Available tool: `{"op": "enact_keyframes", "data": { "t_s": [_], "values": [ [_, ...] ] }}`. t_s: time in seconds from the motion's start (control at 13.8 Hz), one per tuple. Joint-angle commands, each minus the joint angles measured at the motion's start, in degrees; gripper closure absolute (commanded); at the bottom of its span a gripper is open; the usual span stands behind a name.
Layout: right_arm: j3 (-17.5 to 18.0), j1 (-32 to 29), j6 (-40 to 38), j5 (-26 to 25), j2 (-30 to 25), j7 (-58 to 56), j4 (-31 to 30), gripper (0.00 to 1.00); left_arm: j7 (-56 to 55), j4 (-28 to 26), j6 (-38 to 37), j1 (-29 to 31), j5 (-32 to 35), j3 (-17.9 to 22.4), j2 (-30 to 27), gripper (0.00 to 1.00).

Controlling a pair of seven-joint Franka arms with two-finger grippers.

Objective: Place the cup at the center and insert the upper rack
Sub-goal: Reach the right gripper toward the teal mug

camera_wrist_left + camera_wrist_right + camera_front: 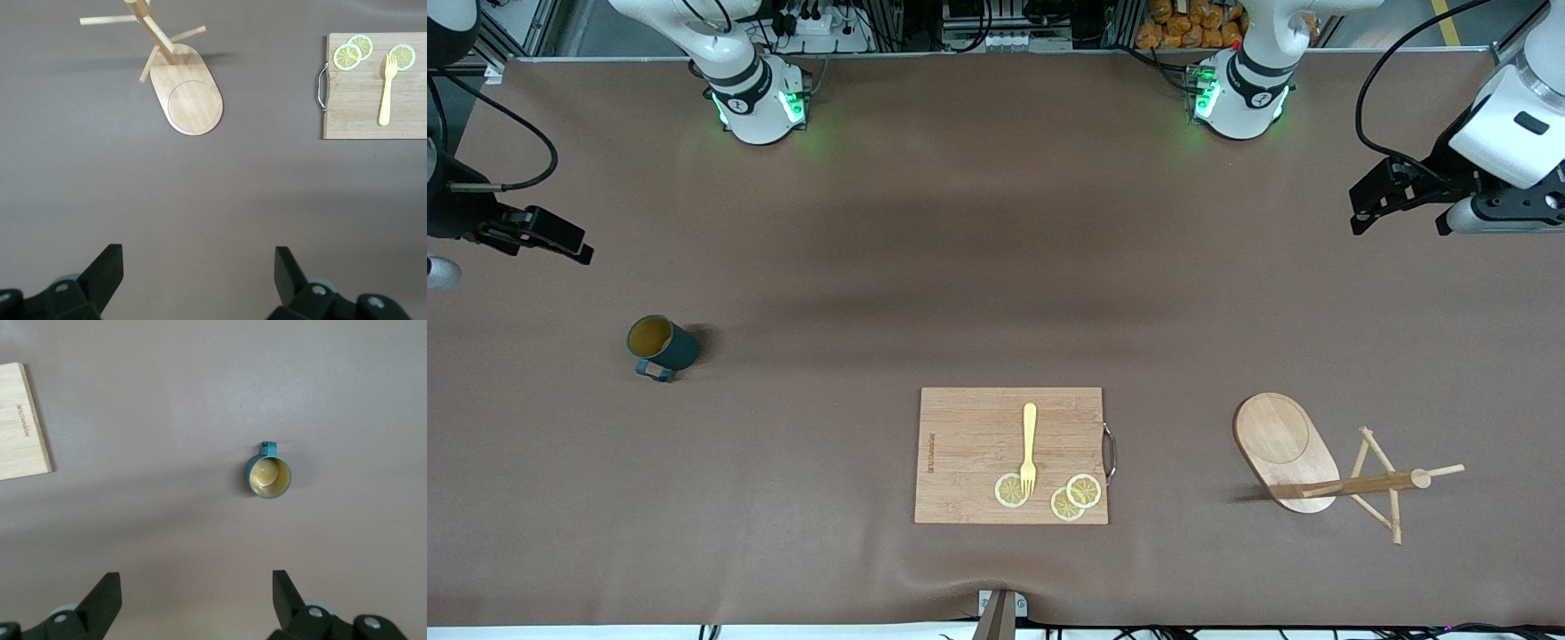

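Note:
The cup (pixel 663 347), dark teal with a tan inside, stands upright on the brown mat toward the right arm's end of the table; its handle points toward the front camera. It also shows in the right wrist view (pixel 269 477). The upper rack (pixel 1316 467), a light wooden mug tree on an oval base, stands toward the left arm's end, and shows in the left wrist view too (pixel 190 100). My right gripper (pixel 197 587) hangs open and empty, well clear of the cup. My left gripper (pixel 198 267) hangs open and empty, apart from the rack.
A wooden cutting board (pixel 960 436) lies mid-table near the front edge, between the cup and the rack. On it are a yellow fork (pixel 1029 444) and lemon slices (pixel 1072 498). Both arm bases stand along the edge farthest from the front camera.

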Motion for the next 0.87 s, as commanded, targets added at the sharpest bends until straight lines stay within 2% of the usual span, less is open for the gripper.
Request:
{"op": "enact_keyframes", "data": {
  "t_s": [0.0, 0.22, 0.51, 0.8],
  "values": [
    [0.32, -0.66, -1.10, -0.64, 1.79, -0.53, 0.89, 0.00, 0.13, 1.27, -0.75, 0.78, -0.70, -0.28, 1.01, 0.00],
    [0.32, -3.02, -0.66, -0.64, 3.81, -0.44, 0.71, 0.00, 0.13, 1.27, -0.75, 0.87, -0.70, -0.19, 1.10, 0.00],
    [0.32, -2.60, -0.14, -0.47, 7.68, -0.44, 0.28, 0.00, 0.13, 1.36, -0.75, 0.87, -0.78, -0.19, 1.45, 0.00],
    [0.32, -2.77, 9.33, -0.55, 9.00, -0.62, -6.56, 0.00, 0.13, 1.36, -0.83, 0.87, -0.61, -0.19, 2.41, 0.00]
  ]
}}
